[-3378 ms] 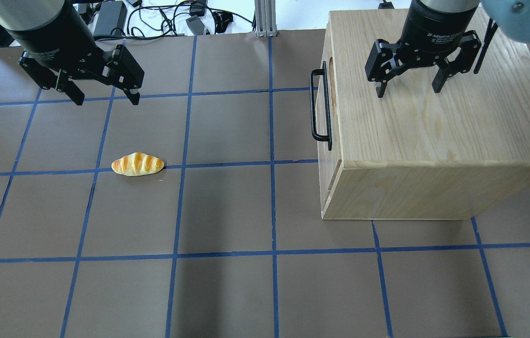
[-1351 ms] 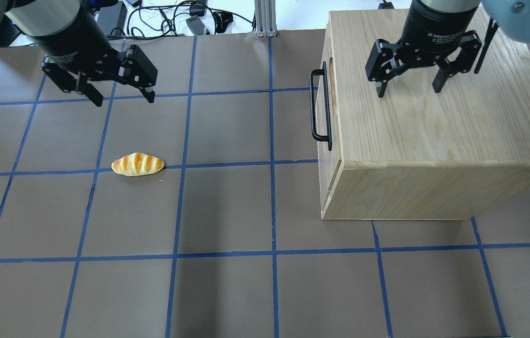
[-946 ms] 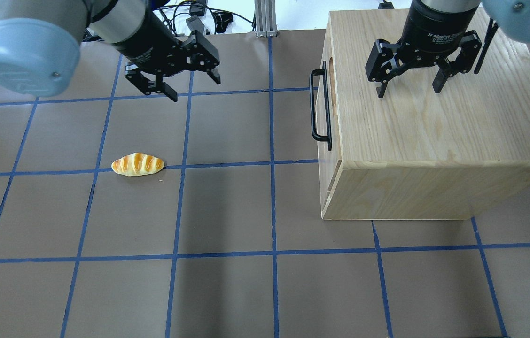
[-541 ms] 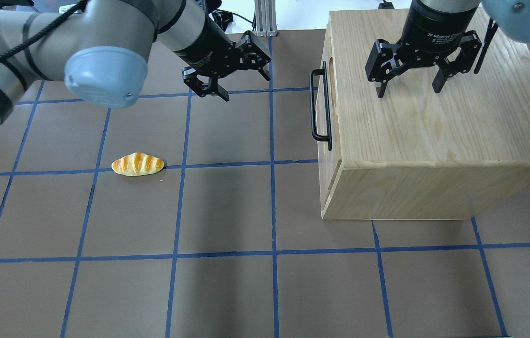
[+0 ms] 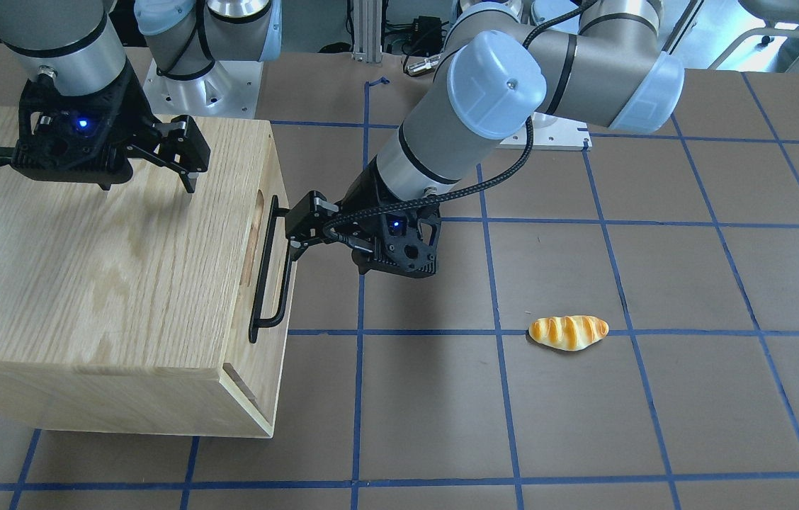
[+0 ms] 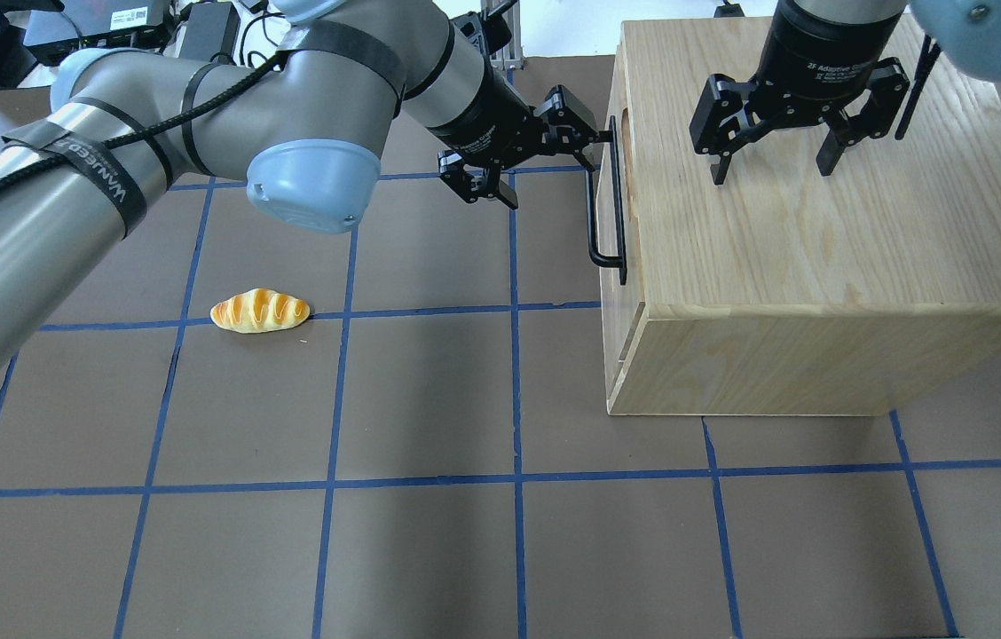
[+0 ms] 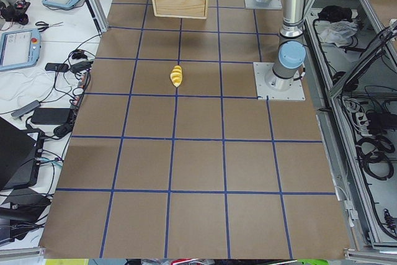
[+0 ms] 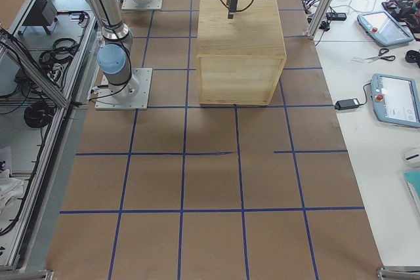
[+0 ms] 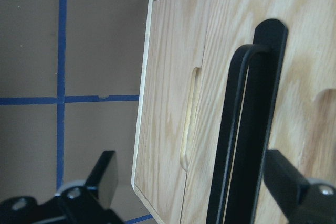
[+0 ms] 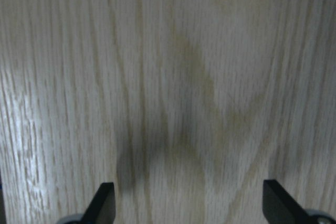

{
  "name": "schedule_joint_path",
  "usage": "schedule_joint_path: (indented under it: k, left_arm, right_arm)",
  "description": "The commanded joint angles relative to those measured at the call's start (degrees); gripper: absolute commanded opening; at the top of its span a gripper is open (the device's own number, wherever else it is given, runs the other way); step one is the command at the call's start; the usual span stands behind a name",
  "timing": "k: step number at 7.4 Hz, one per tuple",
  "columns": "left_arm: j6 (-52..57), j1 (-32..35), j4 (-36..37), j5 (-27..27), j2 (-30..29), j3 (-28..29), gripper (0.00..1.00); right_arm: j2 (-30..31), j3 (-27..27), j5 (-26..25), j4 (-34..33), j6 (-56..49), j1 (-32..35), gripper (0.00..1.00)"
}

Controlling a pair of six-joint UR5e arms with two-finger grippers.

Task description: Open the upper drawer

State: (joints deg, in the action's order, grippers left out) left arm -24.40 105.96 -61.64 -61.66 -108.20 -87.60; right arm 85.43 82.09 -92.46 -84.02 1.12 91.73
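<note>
Spread wide, the left arm's black two-finger claw point(image 6: 554, 173) is turned side-on to the cabinet front. Its wrist view shows the long black metal bar handle point(image 9: 252, 129) standing between the two fingers, one to either side. That suits a pinch across the bar before a pull away from the cabinet; no squeeze is made yet. Whether a fingertip already touches the bar is hard to tell, since they overlap in the overhead view.

The handle sits on the shallow light-wood upper drawer point(image 9: 307, 66), which lies flush in the cabinet, shut. The right arm's black claw point(image 6: 771, 173) is likewise spread, tips down, low over the wide oak-grain cabinet top point(image 6: 820, 257). It is likely placed there to steady the box against the pull; contact cannot be made out.

Overhead, the drawer front shows only edge-on, and both side views are too distant to help. A small golden bread-roll toy point(image 6: 260, 311) lies well apart on the brown, blue-taped tabletop point(image 6: 429, 399).
</note>
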Motion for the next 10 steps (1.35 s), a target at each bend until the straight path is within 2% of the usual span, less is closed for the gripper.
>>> schedule_joint_path:
  k: [1,8,10]
  left_arm:
    - [0.1,1.3,2.2,0.1,-1.1,-0.2,1.0]
    - [2.6,1.5,2.8,-0.7,-2.0,-1.6,1.0]
    - [4.1,1.5,2.8,-3.1,-2.1,-1.7,1.0]
  right_arm:
    - [0.0,0.0,0.0,0.0,-0.1,0.0,1.0]
    - [0.0,0.0,0.0,0.0,0.0,-0.1,1.0]
    - [0.0,0.0,0.0,0.0,0.0,0.0,1.0]
